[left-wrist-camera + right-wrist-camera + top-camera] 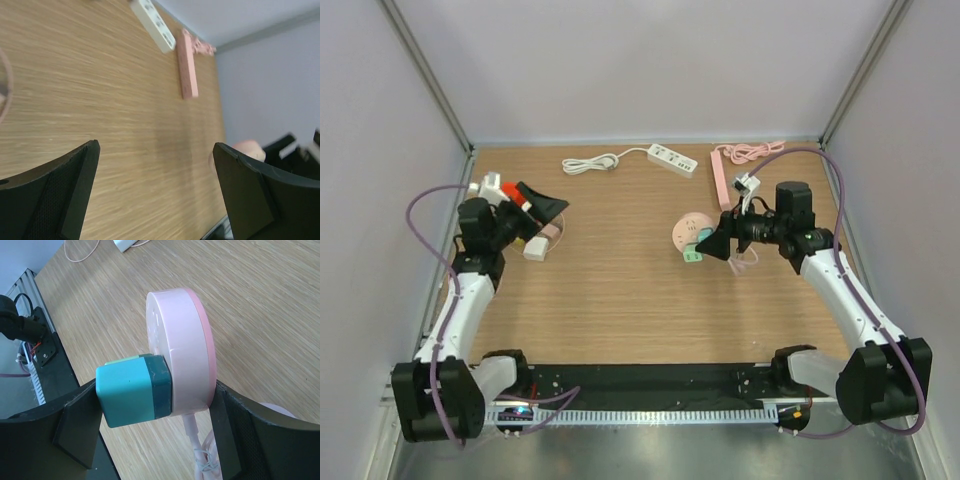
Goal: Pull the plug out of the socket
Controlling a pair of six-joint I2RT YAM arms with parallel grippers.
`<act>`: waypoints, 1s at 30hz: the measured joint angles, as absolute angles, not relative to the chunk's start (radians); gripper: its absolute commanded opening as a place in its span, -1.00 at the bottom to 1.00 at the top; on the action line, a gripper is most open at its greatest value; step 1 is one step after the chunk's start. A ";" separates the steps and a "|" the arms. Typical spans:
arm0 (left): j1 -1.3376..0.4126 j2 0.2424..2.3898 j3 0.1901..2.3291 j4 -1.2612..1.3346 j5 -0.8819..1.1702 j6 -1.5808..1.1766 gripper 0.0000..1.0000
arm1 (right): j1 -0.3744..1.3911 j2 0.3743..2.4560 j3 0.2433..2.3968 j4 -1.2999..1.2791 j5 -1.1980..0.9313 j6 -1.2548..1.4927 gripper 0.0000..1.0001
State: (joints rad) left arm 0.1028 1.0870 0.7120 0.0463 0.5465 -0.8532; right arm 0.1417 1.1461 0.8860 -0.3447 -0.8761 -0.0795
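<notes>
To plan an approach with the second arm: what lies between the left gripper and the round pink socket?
Only bare wooden table. The top external view shows nothing between the left gripper and the round pink socket.

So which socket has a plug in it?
The round pink socket in the right gripper, with the teal plug; the long white strip and pink strip show none.

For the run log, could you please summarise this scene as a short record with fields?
socket: round, pink
plug: teal, seated in the socket
right tool: closed, fingers gripping plug and socket
left tool: open, empty, far from the socket
task state: plug not yet pulled
</notes>
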 measured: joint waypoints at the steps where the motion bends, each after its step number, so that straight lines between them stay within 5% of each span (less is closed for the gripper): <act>1: 0.044 1.060 0.712 0.047 0.537 -0.836 0.99 | 0.141 1.149 0.886 -0.342 -0.878 -0.076 -0.98; 8: -0.329 0.954 0.713 0.048 0.412 -0.612 0.99 | 0.126 1.166 0.872 -0.316 -0.904 -0.050 -0.98; 18: -0.797 1.068 0.722 0.066 0.216 -0.163 0.99 | 0.120 1.172 0.857 -0.286 -0.941 -0.019 -0.98; 30: -1.039 1.267 0.801 0.146 0.010 0.345 0.99 | 0.120 1.179 0.844 -0.253 -0.966 0.021 -0.98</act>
